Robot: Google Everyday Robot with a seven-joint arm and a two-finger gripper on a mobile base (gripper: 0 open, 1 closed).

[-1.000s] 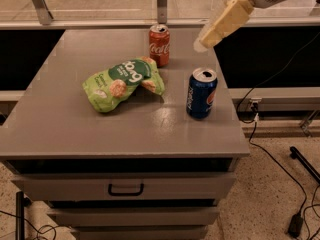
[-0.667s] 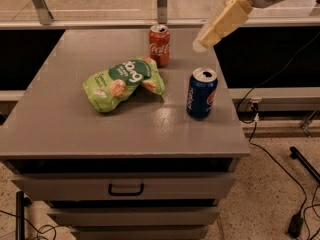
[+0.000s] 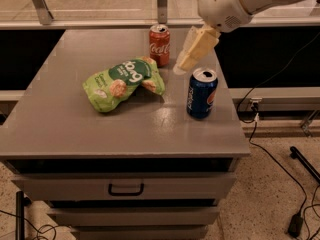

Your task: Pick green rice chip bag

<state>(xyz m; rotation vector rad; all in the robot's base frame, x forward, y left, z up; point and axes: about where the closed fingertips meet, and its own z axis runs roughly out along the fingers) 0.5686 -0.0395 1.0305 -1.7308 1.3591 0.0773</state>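
- One drawer front [image 3: 75, 188] with a dark pull handle sits nearest you, under the grey cabinet top [image 3: 60, 134].
- Several black cables [image 3: 270, 154] trail over the speckled floor to the right of the cabinet.
- One blue soda can [image 3: 201, 94] stands upright near the right edge of the cabinet top.
- One green rice chip bag [image 3: 122, 83] lies flat and crinkled around the middle of the top. It is left of the blue soda can and apart from it. Its dark green patch with white lettering faces up. Its far right corner comes just beside the red soda can; you cannot tell whether they touch.
- One red soda can [image 3: 159, 45] stands upright toward the far edge.
- One gripper [image 3: 189, 58], pale cream, hangs in the air above the top, slanting down to the left. Its tip shows between the two cans, right of the bag and clear of it. It is spread wide open.
- One white arm [image 3: 240, 1] enters from the upper right and carries the gripper.
- One metal rail [image 3: 100, 23] runs along the far side behind the cabinet.
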